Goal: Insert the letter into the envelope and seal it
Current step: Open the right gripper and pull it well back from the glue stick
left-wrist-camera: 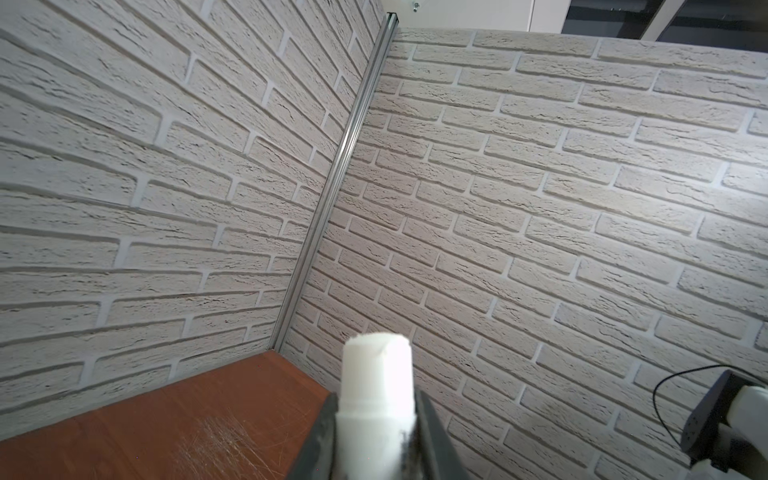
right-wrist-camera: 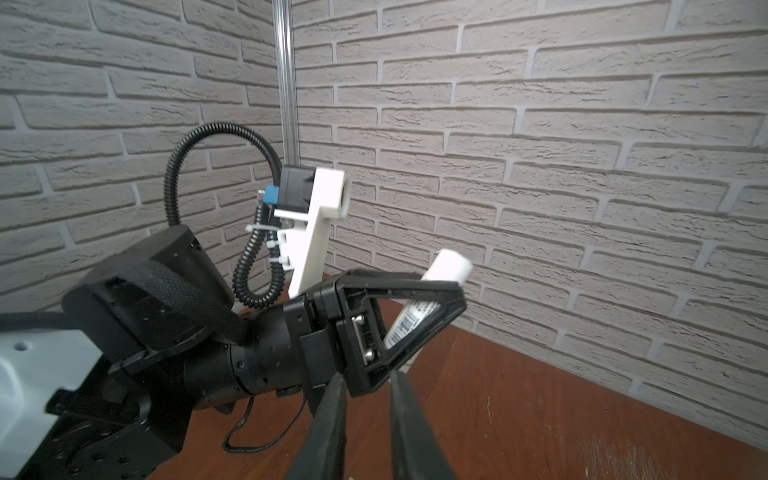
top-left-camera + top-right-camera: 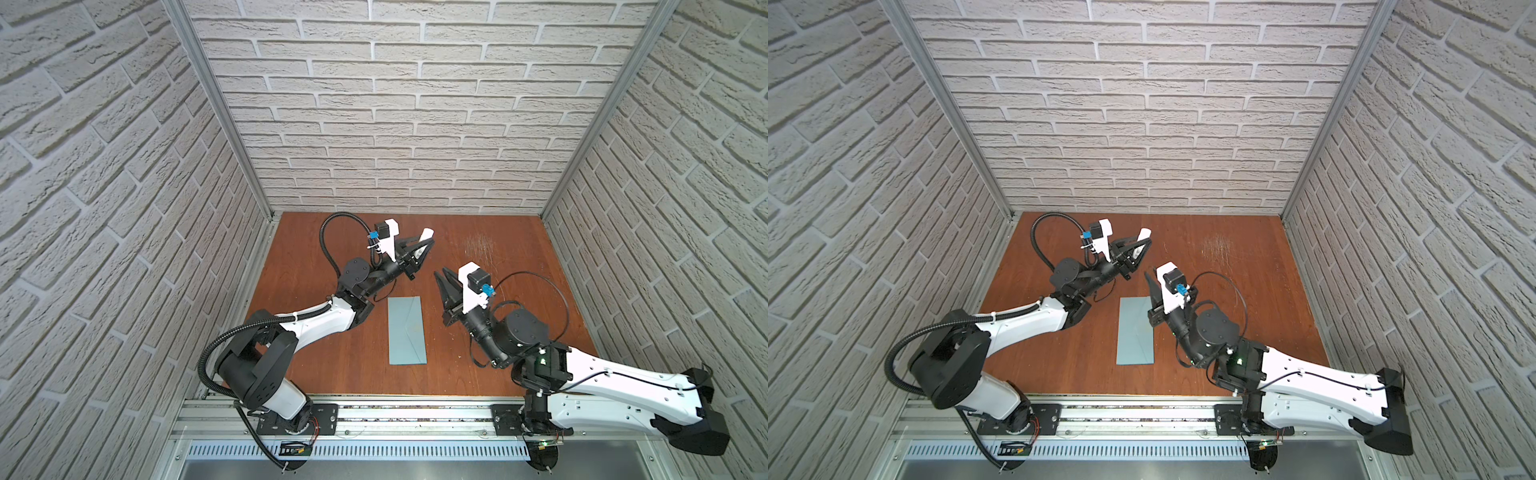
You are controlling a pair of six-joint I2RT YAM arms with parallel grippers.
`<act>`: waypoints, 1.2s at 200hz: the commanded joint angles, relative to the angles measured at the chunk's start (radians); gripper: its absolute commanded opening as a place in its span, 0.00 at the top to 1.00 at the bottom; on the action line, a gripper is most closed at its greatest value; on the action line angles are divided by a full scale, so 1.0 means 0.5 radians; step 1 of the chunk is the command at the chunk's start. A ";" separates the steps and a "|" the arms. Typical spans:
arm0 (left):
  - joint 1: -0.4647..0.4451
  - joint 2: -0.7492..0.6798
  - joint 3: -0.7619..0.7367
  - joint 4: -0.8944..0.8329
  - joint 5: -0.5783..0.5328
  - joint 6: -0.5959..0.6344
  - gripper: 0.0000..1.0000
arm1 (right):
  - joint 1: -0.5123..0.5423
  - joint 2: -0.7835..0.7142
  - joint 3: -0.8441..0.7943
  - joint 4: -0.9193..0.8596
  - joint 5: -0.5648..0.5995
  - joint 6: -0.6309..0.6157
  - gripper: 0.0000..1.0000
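The light blue-grey envelope (image 3: 407,330) (image 3: 1136,332) lies flat mid-table with its flap folded down, its long side running from front to back. The letter does not show in any view. Raised behind the envelope, my left gripper (image 3: 428,240) (image 3: 1144,240) (image 1: 376,401) (image 2: 453,291) is shut on a small white cylindrical stick (image 3: 426,234) (image 1: 376,395) (image 2: 451,266), whose end juts past the fingertips. My right gripper (image 3: 440,275) (image 3: 1148,275) (image 2: 366,376) hovers near the envelope's far right corner. It points at the left gripper with a narrow gap between its jaws, and nothing sits in that gap.
Brick-pattern walls close in the wooden table (image 3: 519,332) on three sides. A scratched patch (image 3: 482,245) marks the back right of the table. A metal rail (image 3: 395,415) runs along the front edge, and loose cables (image 3: 536,282) loop off the right wrist.
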 commanded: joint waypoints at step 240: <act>0.034 -0.199 0.091 0.327 1.218 0.221 1.00 | -1.384 -0.143 -0.127 -0.767 -1.171 0.842 0.70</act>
